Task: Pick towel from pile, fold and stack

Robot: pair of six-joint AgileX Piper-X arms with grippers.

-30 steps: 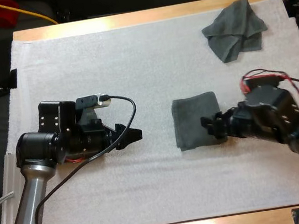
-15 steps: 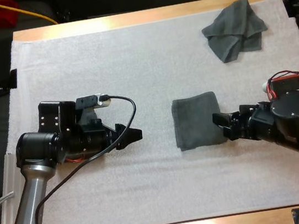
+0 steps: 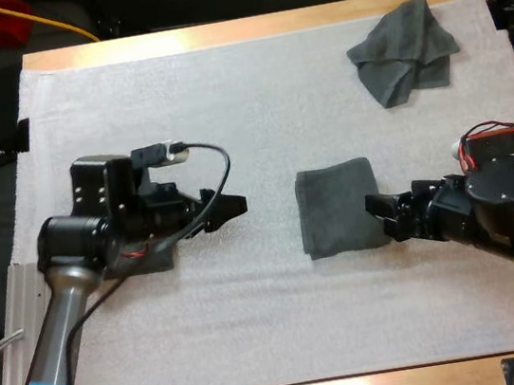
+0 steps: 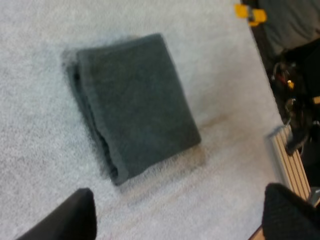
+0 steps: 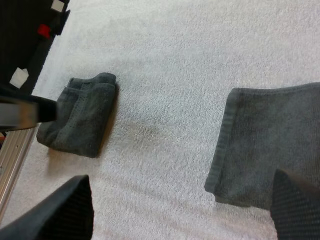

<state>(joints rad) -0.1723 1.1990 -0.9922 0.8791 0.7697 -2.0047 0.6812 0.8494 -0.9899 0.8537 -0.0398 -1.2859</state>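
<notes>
A folded dark grey-green towel [image 3: 338, 208] [image 4: 135, 102] [image 5: 272, 142] lies flat at the middle of the mat. My right gripper [image 3: 381, 216] [image 5: 180, 210] is at that towel's right edge, its fingers wide apart and holding nothing. My left gripper [image 3: 232, 207] [image 4: 182, 212] hovers to the left of the towel, pointing at it, also open and empty. A crumpled towel [image 3: 404, 49] sits at the far right corner of the mat. A second folded towel [image 5: 80, 120] lies beneath my left arm.
The white mat [image 3: 255, 107] covers most of the wooden table [image 3: 216, 34]. Bare mat stretches along the far side and the near side. A metal rail [image 5: 12, 155] runs along the table's left edge.
My right gripper drew back to the right, off the folded towel, then held still. My left arm has shifted slightly toward the far side and the right.
</notes>
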